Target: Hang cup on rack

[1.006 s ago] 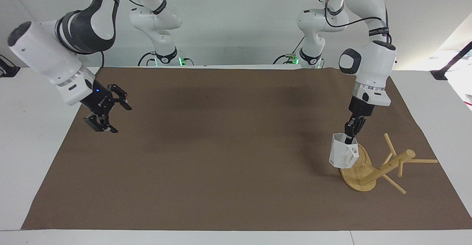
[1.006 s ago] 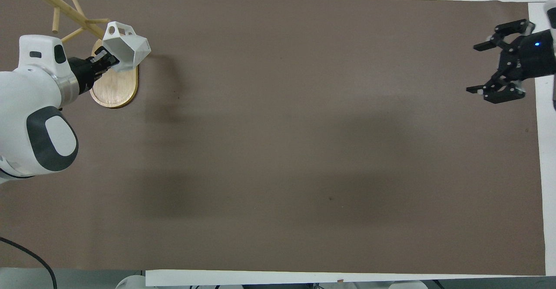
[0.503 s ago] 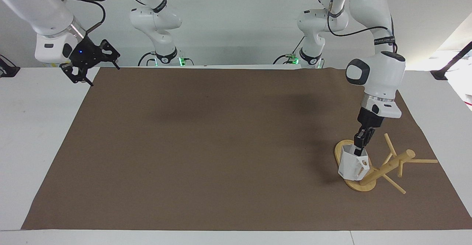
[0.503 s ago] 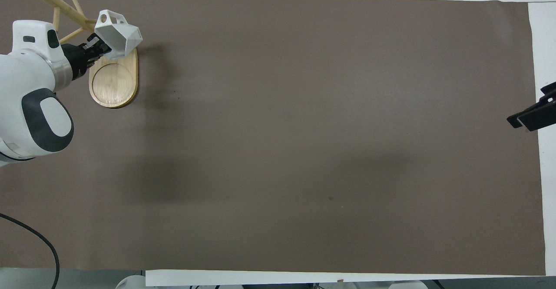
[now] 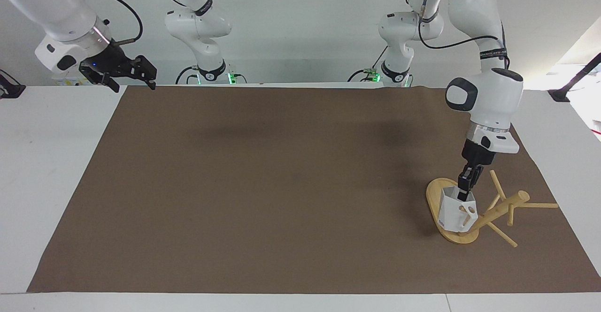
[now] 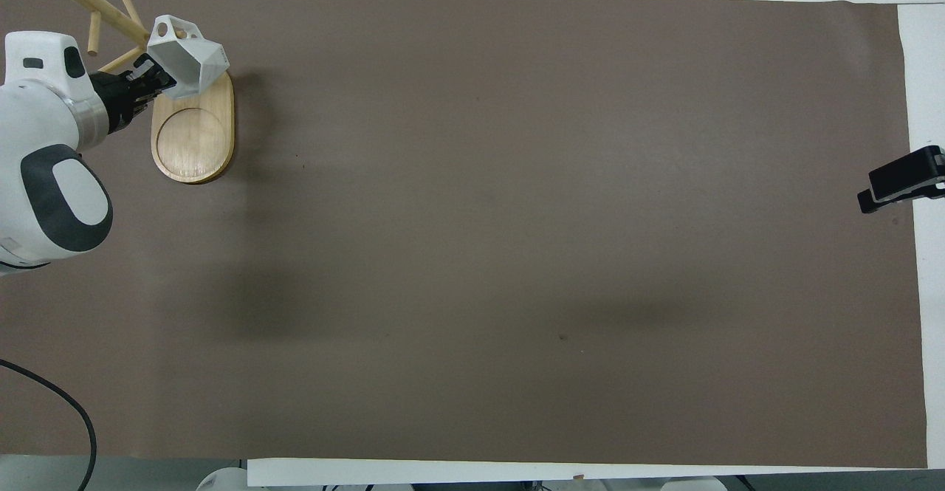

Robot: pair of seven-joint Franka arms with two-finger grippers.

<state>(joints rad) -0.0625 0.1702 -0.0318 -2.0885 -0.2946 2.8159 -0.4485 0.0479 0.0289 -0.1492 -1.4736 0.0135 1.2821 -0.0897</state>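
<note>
We are holding the cup (image 5: 456,213) in the left gripper (image 5: 465,191), whose fingers are clamped on the cup's rim on the side nearest the robots. The cup is hanging over the rack (image 5: 474,211), which stands at the left arm's end of the table on the brown mat (image 5: 281,185). The rack consists of a flat oval base (image 6: 193,136), a central post and several thin pegs. In the facing view a peg tip is showing through the opening of the cup's handle, so the handle is sitting on or around a peg; we cannot tell how much of the cup's weight the peg is carrying. In the overhead view the cup (image 6: 184,66) is covering the end of the base farther from the robots, beside the post, with the left gripper (image 6: 151,81) touching it. We are keeping the right gripper (image 5: 119,70) raised over the middle of the mat's edge at the right arm's end, well apart from the cup and rack; its fingers are spread wide and holding nothing.
</note>
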